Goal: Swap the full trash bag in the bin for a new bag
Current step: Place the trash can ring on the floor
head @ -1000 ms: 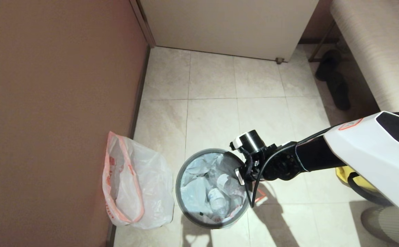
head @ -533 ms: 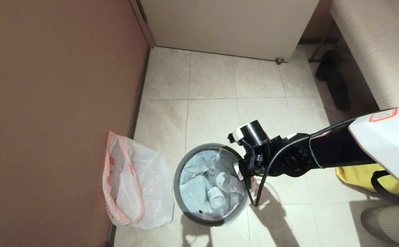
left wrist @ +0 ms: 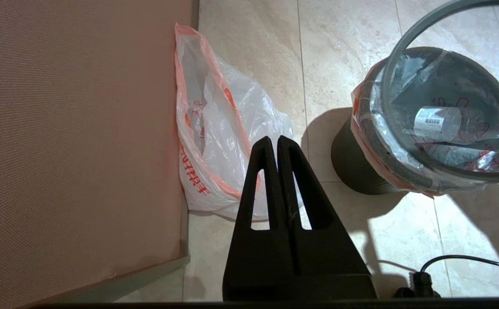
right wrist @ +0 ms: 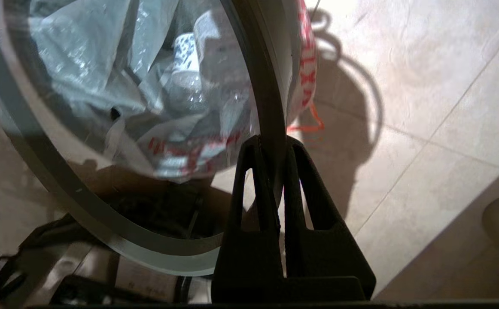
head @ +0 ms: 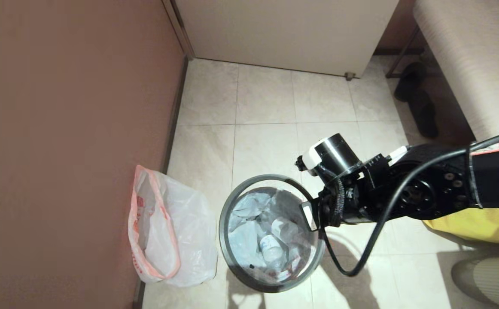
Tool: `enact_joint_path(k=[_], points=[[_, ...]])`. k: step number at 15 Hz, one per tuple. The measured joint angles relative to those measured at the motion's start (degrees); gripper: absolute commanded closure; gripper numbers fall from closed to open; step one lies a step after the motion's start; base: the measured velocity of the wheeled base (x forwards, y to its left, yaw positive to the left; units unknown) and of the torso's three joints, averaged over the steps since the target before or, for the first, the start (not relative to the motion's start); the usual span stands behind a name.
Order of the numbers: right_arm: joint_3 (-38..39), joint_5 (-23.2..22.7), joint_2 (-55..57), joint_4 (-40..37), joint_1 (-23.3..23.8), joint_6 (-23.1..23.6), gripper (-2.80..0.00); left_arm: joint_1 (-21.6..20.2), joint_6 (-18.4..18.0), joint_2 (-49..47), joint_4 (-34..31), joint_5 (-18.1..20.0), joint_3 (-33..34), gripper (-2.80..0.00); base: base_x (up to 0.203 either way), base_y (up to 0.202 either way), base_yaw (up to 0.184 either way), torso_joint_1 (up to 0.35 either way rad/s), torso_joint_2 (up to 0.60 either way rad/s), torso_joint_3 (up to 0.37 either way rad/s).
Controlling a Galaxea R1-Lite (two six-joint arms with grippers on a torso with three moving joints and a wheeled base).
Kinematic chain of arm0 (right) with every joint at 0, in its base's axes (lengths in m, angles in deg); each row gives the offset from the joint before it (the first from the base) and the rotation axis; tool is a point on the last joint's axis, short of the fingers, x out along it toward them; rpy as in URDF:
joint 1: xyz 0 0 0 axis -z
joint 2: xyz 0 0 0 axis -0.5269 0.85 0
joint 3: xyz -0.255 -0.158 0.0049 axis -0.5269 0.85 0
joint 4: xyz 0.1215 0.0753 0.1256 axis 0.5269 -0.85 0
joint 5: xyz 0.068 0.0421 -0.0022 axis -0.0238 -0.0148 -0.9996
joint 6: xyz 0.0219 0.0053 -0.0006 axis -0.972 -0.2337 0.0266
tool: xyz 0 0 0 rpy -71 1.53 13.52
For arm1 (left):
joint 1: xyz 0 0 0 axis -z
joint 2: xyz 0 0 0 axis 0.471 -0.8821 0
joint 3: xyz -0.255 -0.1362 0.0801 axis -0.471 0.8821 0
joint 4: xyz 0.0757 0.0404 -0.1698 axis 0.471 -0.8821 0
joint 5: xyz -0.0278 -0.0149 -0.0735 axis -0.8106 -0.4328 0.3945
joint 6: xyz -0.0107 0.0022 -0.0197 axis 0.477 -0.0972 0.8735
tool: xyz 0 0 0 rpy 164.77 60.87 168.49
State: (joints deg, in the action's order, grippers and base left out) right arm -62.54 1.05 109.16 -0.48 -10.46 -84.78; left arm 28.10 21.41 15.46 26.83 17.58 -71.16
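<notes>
The black bin (left wrist: 352,167) stands on the tiled floor. The full trash bag (head: 262,240) sits in it, with bottles showing through the film, and its pink-red rim is folded over the bin's edge (left wrist: 361,128). My right gripper (right wrist: 273,143) is shut on the thin grey hoop (head: 222,231) and holds it tilted above the bin's mouth. In the left wrist view the hoop (left wrist: 384,94) hangs clear of the bin. The new bag (head: 172,231) stands open against the wall, to the left of the bin. My left gripper (left wrist: 277,139) is shut on nothing, above the new bag (left wrist: 219,128).
A brown wall (head: 60,128) runs along the left. A white door (head: 284,30) stands at the back and a padded bench (head: 468,64) at the right, with dark slippers (head: 421,107) beside it. A yellow fabric bag (head: 481,227) lies under my right arm.
My right arm has risen with the grey hoop in its grip. The hoop has come up off the bin's rim and now hangs tilted above it.
</notes>
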Motion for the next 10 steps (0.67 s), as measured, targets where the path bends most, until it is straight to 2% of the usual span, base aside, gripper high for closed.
enact_joint_path(k=[3, 5, 8, 10], points=[[3.52, 0.13, -7.36, -4.07, -0.19, -3.43, 0.0, 0.0, -0.02, 0.0, 0.02, -0.01, 0.0, 0.0, 0.0, 0.0, 0.0, 0.0, 0.0, 0.0], [8.14, 0.87, -13.1, -4.87, 2.37, -4.07, 0.0, 0.0, 0.0, 0.0, 0.02, -0.01, 0.0, 0.0, 0.0, 0.0, 0.0, 0.0, 0.0, 0.0], [16.33, 1.58, -22.76, -5.28, 11.53, -4.16, 0.0, 0.0, 0.0, 0.0, 0.02, -0.02, 0.0, 0.0, 0.0, 0.0, 0.0, 0.0, 0.0, 0.0], [19.89, 0.25, -26.71, -5.26, 19.74, -2.97, 0.0, 0.0, 0.0, 0.0, 0.01, -0.01, 0.0, 0.0, 0.0, 0.0, 0.0, 0.0, 0.0, 0.0]])
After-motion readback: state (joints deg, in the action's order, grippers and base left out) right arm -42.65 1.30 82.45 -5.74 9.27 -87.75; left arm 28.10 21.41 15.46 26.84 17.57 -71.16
